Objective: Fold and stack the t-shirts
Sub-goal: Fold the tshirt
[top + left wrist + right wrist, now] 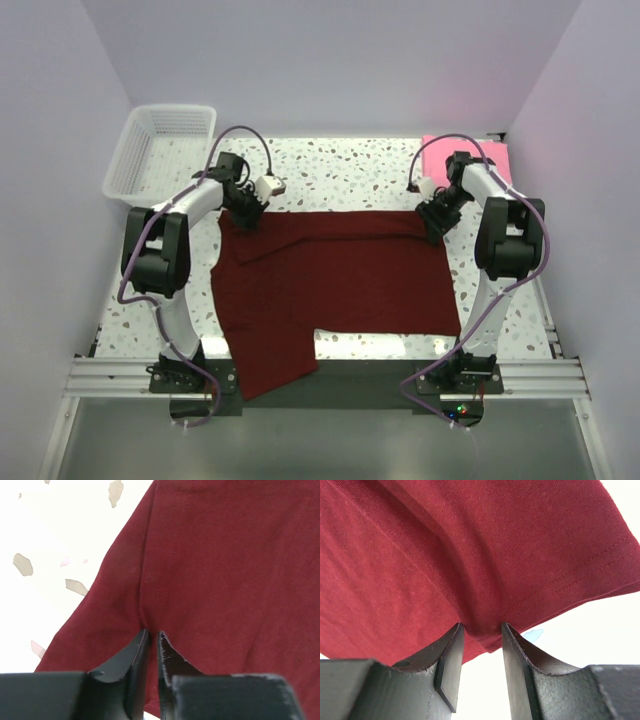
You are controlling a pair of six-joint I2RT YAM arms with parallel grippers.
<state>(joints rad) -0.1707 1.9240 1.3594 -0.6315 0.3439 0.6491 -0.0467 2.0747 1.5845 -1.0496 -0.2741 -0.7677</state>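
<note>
A dark red t-shirt (340,280) lies spread over the speckled table, with one part hanging over the near edge at the left. My left gripper (245,215) is at the shirt's far left corner. In the left wrist view its jaws (152,635) are nearly together, pinching a ridge of red cloth (225,570). My right gripper (437,222) is at the far right corner. In the right wrist view its jaws (481,630) hold a bunched fold of the hemmed edge (485,555) between the tips. A folded pink t-shirt (465,155) lies at the back right.
A white plastic basket (160,150) stands at the back left corner, partly off the table. Lilac walls close in the sides and back. Bare speckled table (350,170) shows beyond the shirt's far edge.
</note>
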